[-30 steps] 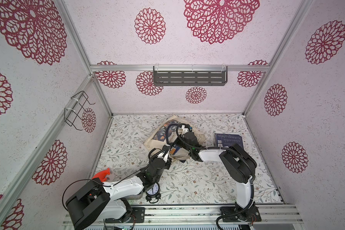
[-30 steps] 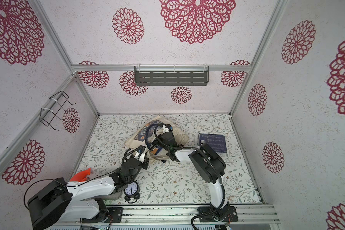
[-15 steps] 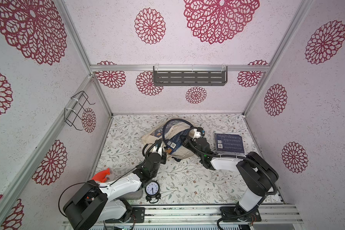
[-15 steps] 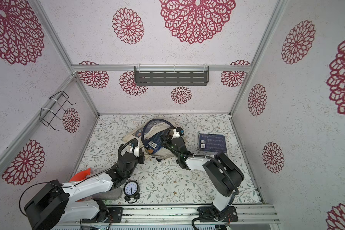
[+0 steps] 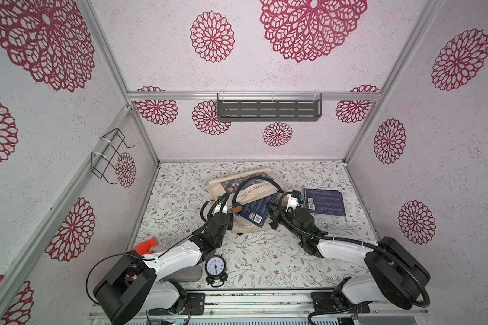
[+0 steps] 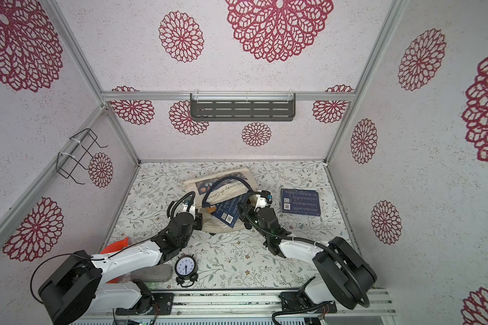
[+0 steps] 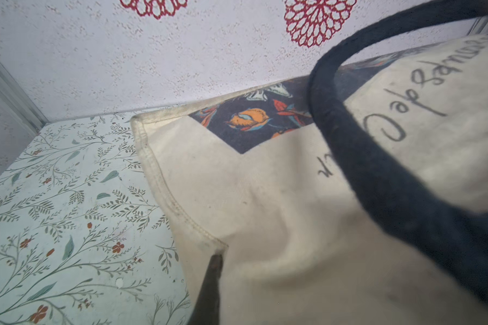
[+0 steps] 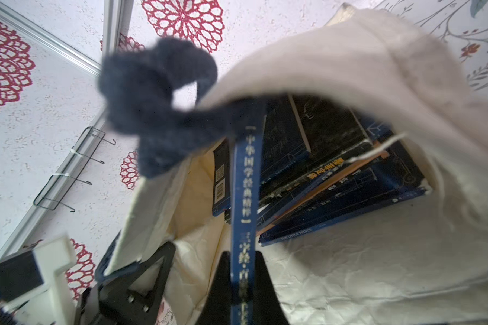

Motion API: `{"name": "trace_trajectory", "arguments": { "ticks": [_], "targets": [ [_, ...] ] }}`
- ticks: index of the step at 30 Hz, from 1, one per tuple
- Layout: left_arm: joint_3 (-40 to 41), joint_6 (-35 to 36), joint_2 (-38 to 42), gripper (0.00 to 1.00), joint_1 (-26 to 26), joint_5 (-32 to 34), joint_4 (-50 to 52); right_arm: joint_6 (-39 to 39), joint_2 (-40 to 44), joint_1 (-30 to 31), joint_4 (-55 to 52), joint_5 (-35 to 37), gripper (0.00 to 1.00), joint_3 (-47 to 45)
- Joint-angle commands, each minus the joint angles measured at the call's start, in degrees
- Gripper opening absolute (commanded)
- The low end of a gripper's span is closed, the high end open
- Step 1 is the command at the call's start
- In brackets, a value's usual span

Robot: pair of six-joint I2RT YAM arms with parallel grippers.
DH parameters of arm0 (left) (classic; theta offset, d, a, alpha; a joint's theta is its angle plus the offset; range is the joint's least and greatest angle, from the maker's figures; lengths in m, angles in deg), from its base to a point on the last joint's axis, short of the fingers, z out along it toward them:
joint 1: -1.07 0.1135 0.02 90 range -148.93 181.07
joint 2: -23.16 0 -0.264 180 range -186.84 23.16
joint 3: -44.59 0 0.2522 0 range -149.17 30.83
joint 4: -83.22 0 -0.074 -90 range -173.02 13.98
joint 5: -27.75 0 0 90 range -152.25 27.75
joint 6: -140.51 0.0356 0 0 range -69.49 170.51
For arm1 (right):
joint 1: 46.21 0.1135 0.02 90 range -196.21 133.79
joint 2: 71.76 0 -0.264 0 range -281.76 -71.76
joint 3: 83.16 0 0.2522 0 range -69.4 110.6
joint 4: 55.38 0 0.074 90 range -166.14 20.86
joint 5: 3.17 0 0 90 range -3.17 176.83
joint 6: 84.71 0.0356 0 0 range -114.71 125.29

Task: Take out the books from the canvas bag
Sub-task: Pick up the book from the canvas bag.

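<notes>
In the middle of the pale floral-printed tabletop (image 5: 181,202) lies the large floppy cream canvas bag with navy strap handles (image 5: 258,191), its mouth turned toward our right arm. Well clear of it on our right side, a small stack of navy books, the top one with a white barcode (image 5: 324,202), rests flat on the table. Inside the bag, the right wrist view shows a leaning stack of dark navy, black and orange-edged books (image 8: 335,174).

A thin blue-spined book with pale lettering (image 8: 244,197) juts halfway out of the mouth, and the right gripper (image 8: 243,270) is clamped narrowly on its spine. That spine runs straight away from the jaws into the bag, so the book's long axis lines up with the gripper's own reach. We judge the pull should go back along that line, toward the right arm's base, then swing to the bare table beside the flat books.

The left gripper (image 7: 213,270) sits on the bag's opposite side, pinched tight on the cream hem, and looks placed to anchor the cloth against that pull.
</notes>
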Motion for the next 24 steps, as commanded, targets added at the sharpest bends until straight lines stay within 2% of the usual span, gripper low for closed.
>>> {"name": "trace_trajectory", "arguments": {
  "ticks": [1,9,12,18,24],
  "targets": [
    [-1.21,-2.57,-0.64,0.00,1.09,1.29,1.61,-6.19,6.96,-1.11,8.20,1.64,0.00,-0.73],
    [-2.02,-3.64,-0.59,0.00,1.09,1.00,3.28,-12.13,14.37,-3.32,-1.25,-8.21,0.00,-2.27],
    [-2.01,-3.88,-0.55,0.00,1.09,0.48,3.28,-12.06,13.46,-5.16,-5.75,-9.03,0.00,0.20],
    [-2.21,-4.17,-0.49,0.00,1.07,0.35,4.09,-12.15,8.74,-5.74,-11.20,-18.15,0.00,7.56],
    [-1.77,-5.15,0.99,0.00,1.08,-1.13,4.20,-15.34,10.19,-4.91,-17.42,-20.77,0.00,6.05]
  ]
}}
